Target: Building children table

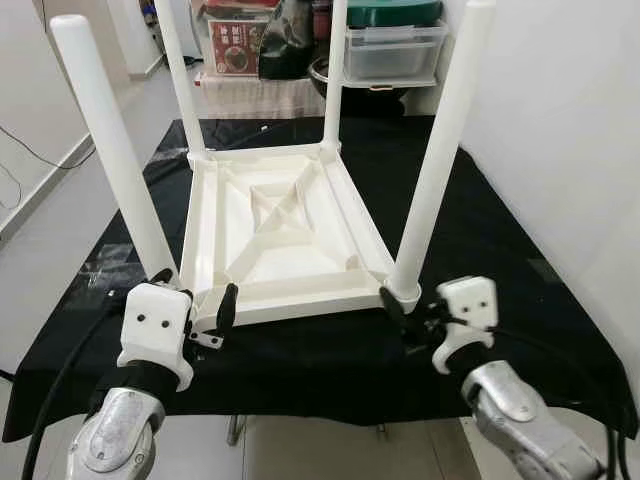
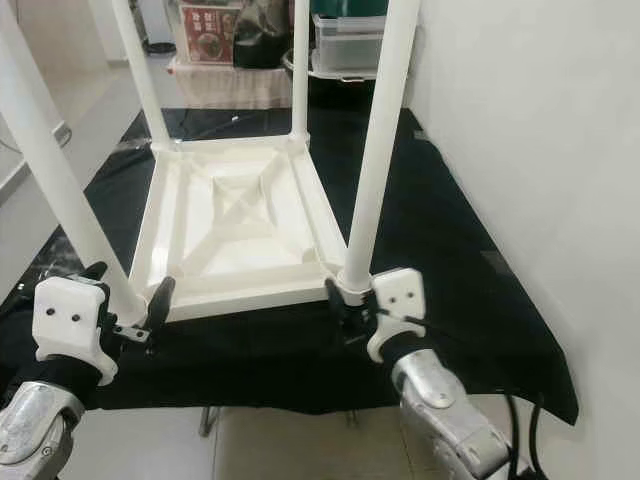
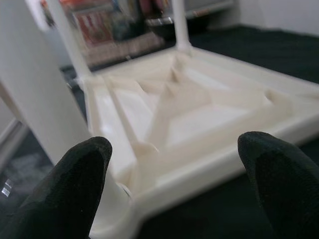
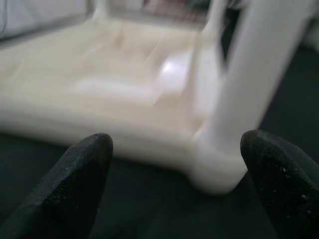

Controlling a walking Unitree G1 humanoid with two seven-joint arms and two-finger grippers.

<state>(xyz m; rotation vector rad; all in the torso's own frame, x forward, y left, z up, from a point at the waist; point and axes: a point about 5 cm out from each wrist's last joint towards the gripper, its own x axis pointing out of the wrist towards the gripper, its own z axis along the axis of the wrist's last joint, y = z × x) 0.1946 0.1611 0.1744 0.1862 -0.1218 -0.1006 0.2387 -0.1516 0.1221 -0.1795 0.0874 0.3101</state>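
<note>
A: Four white legs are seen standing up from the children's table (image 1: 285,235), which lies upside down on the black cloth (image 1: 330,345) covering the work surface, its near edge just ahead of both grippers.

B: How are the grippers placed?

A: The left gripper (image 1: 222,310) is held with its fingers spread at the near left corner, beside the near left leg (image 1: 115,150). The right gripper (image 1: 400,315) is likewise spread wide at the near right corner, close to the foot of the near right leg (image 1: 435,160). Nothing is grasped by either.

B: How is the piece expected to handle?

A: It is judged to be light, hollow moulded plastic: stiff across the ribbed underside, but smooth and likely slippery on the round legs. A hold low on a leg, near its socket, or on the rim would probably be steadier. If a leg were gripped high, it could be levered loose or the whole frame tipped.
</note>
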